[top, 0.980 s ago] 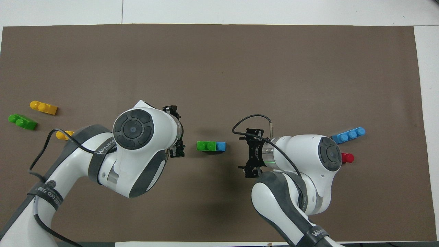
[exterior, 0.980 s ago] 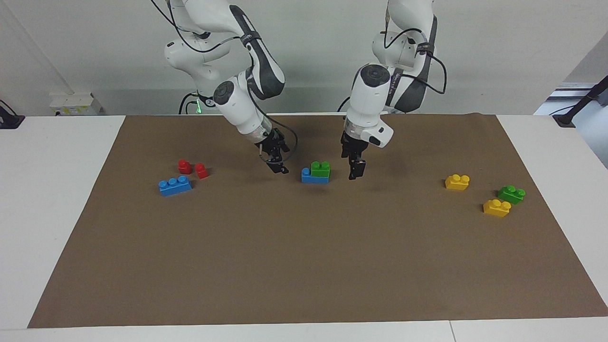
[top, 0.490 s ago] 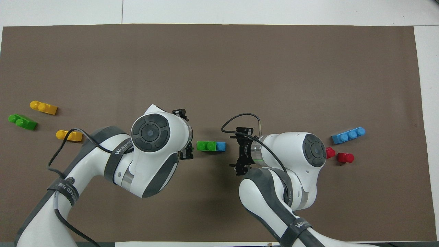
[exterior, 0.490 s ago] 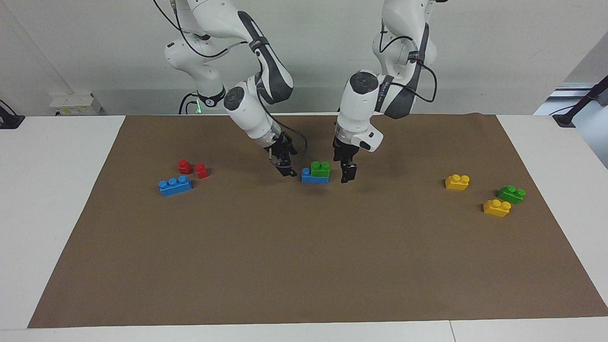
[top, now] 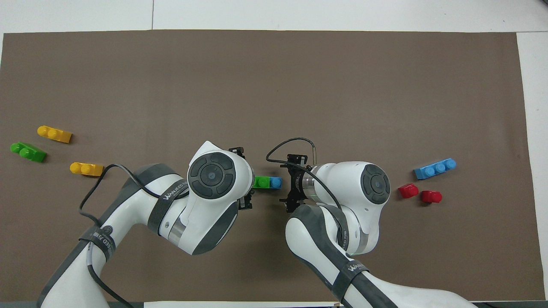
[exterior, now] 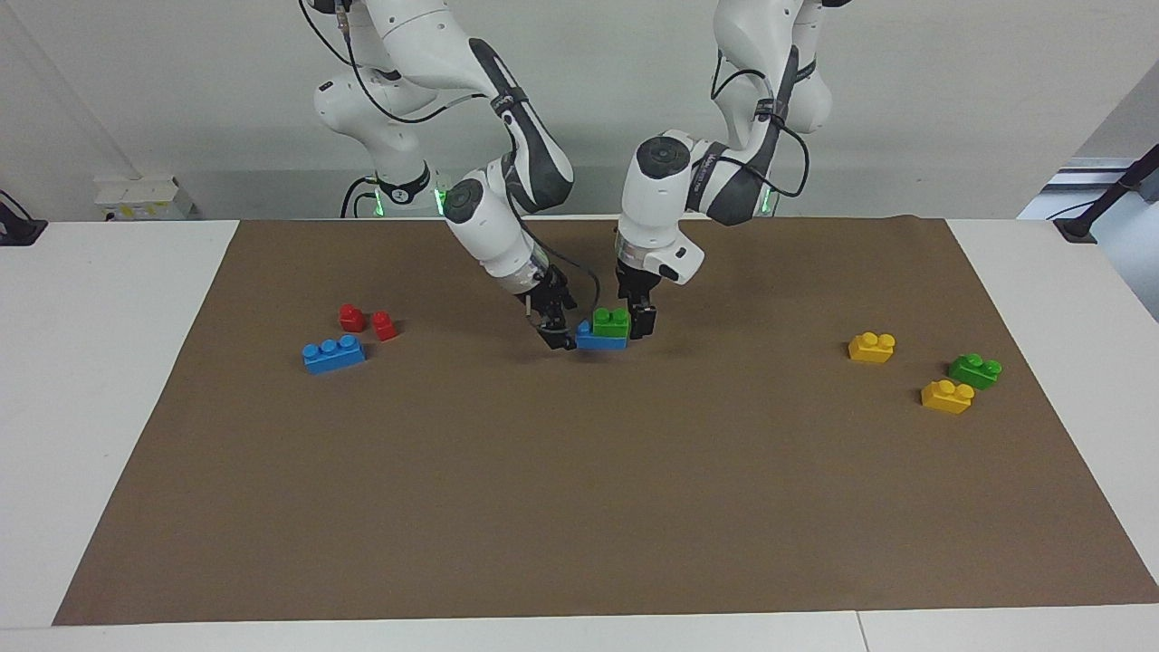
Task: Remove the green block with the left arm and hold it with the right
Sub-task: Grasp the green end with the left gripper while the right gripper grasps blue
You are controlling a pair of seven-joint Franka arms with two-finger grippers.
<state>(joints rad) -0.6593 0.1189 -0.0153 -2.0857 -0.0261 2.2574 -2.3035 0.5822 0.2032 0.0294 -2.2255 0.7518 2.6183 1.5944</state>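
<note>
The green block [exterior: 612, 321] sits on one end of a blue brick [exterior: 598, 341] in the middle of the brown mat; the overhead view shows the green block [top: 261, 182] partly covered by the left wrist. My left gripper [exterior: 641, 324] is open and near the block's end toward the left arm's end of the table. I cannot tell whether it touches. My right gripper [exterior: 560, 335] is open, tilted, and down at the blue brick's [top: 276, 182] bare end. Neither gripper holds anything.
Toward the right arm's end of the table lie two red pieces [exterior: 351, 317] and a loose blue brick [exterior: 334, 353]. Toward the left arm's end lie two yellow bricks [exterior: 872, 347] and a darker green brick [exterior: 975, 370]. The mat [exterior: 579, 507] leaves wide white table showing at its sides.
Both grippers have closed in on the stacked bricks from either end and come lower. The bricks have not moved, and both grippers stay open.
</note>
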